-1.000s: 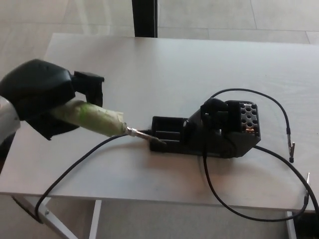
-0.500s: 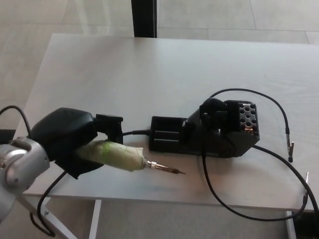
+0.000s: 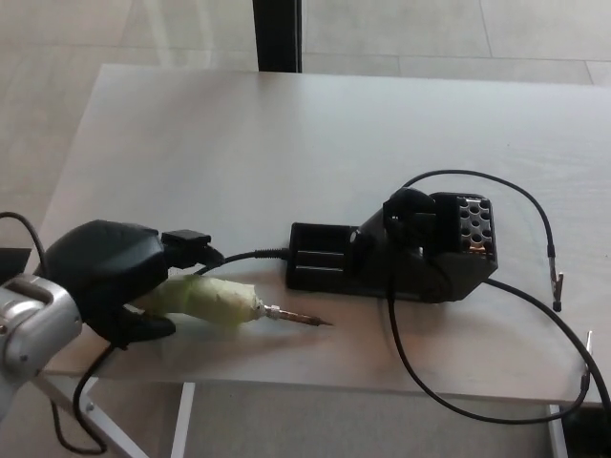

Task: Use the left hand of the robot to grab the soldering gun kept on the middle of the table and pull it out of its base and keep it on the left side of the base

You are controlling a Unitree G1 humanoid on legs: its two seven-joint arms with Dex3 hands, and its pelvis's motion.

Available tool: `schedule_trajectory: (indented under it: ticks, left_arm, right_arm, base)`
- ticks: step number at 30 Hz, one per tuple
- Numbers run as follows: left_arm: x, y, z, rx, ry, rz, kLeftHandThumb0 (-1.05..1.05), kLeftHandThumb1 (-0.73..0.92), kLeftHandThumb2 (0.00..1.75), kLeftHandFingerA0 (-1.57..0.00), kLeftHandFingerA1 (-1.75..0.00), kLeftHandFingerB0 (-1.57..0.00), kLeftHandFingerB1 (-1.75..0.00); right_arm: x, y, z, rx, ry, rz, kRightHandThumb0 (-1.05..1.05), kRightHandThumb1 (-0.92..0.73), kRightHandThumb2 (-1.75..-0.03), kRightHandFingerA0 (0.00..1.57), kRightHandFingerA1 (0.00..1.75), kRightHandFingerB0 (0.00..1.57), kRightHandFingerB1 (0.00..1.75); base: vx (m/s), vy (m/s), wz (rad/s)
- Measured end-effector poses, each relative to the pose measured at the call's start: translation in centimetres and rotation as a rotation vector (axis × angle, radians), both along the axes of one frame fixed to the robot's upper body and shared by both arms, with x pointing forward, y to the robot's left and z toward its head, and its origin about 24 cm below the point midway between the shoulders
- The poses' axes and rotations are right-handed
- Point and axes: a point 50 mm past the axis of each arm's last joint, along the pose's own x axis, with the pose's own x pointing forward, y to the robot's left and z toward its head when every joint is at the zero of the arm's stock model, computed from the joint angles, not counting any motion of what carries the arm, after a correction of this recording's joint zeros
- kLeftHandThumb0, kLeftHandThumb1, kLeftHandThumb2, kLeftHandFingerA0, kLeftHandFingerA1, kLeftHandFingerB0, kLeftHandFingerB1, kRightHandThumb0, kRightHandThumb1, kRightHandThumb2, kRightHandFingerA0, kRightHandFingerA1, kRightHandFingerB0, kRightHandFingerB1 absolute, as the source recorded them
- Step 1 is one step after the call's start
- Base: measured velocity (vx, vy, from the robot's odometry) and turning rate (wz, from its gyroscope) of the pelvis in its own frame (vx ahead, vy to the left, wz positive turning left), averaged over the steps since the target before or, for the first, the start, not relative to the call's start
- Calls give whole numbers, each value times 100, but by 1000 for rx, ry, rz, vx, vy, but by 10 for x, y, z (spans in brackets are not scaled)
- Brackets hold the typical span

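Table: pale, light-wood top, seen from above; a dark upright post stands beyond its far edge.

Base: black soldering-iron stand, right of the table's middle. Its low front tray, with shallow recesses, reaches toward picture left; the taller block at its right end has a perforated top face.

Soldering gun: out of the base, lying low near the table's front edge, to the left of the base and clear of it. The handle is wrapped in pale green-yellow padding. The metal shaft and tip point right, toward the base's front corner, with bare tabletop between tip and tray.

Left hand: black, entering from the lower left on a silver forearm. It is wrapped over the rear of the padded handle, fingers curled round it and gripping it; one dark fingertip shows beneath the handle. Whether the handle's underside rests on the table or hangs just above it is hard to say from this angle.

Iron cable: black lead running from the base's left end, behind the hand, then dropping off the front edge of the table in a loop.

Loose cables: thin black leads arching from the right of the base; one loops over the table's right side and ends in a small plug near the right edge, another sweeps forward and past the front edge.

Right hand: none shows.
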Motion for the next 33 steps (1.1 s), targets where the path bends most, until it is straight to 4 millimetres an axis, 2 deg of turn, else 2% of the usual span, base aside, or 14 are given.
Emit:
schedule_trajectory:
  ticks: [1,10,13,14,16,20,21,23,24,25,28,29,32,33]
  left_arm:
    - [0,0,-1,20,2,0,-53,67,60,0,-25,-7,-29]
    - [1,5,-4,206,-11,-7,-60,59,82,0,-20,-9,-38]
    - [1,6,-3,240,-23,-12,-59,69,61,0,-19,-8,-32]
    - [1,6,-3,250,-25,-13,-70,45,84,0,-27,-2,-27]
    - [0,9,1,272,-34,-15,-65,63,76,0,0,0,-7]
    - [3,15,27,250,-84,20,-67,70,61,0,0,0,0]
    - [4,15,33,235,-98,30,-71,59,80,0,0,0,0]
    - [5,17,44,199,-127,49,-69,72,62,0,0,0,0]
    - [6,18,51,175,-145,60,-68,71,61,0,0,0,0]
    - [6,18,57,149,-163,71,-70,69,61,0,0,0,0]
    - [7,21,69,93,-193,95,-78,73,62,0,0,0,0]
    - [7,23,73,74,-205,106,-70,72,62,0,0,0,0]
    - [7,30,87,19,-241,138,-77,70,61,0,0,0,0]
    - [7,33,93,-2,-255,152,-94,56,88,0,-37,0,-21]
  right_arm:
    - [0,0,0,0,1,1,-80,-43,-129,132,113,73,113]
    - [0,0,0,1,1,2,-80,-43,-128,132,113,74,114]
    - [0,0,0,1,1,4,-85,-33,-132,130,104,68,134]
    - [0,0,0,2,0,5,-85,-33,-133,128,104,65,133]
    - [1,0,0,2,0,7,-86,-43,-129,131,111,69,115]
    - [0,0,0,5,2,8,-83,-40,-127,133,112,72,115]
    - [0,0,0,5,2,8,-88,-44,-130,128,109,69,115]
    - [0,0,-1,4,4,10,-87,-44,-129,128,109,71,114]
    - [0,1,-1,4,5,10,-88,-35,-127,128,102,65,132]
    - [0,1,-1,4,5,11,-88,-43,-129,127,109,71,114]
    - [0,1,-1,4,6,11,-96,-41,-129,128,105,66,117]
    - [0,1,-1,4,6,12,-93,-35,-122,129,100,67,133]
    - [0,1,-1,4,7,12,-90,-40,-124,128,105,68,113]
    - [0,1,-1,4,7,13,-89,-40,-124,132,109,70,113]
  base:
    - [0,0,0]
    - [0,0,0]
    - [0,0,0]
    - [0,0,0]
    - [0,0,0]
    - [0,0,0]
    - [0,0,0]
    - [0,0,0]
    - [0,0,0]
    - [0,0,0]
    - [0,0,0]
    - [0,0,0]
    - [0,0,0]
    - [0,0,0]
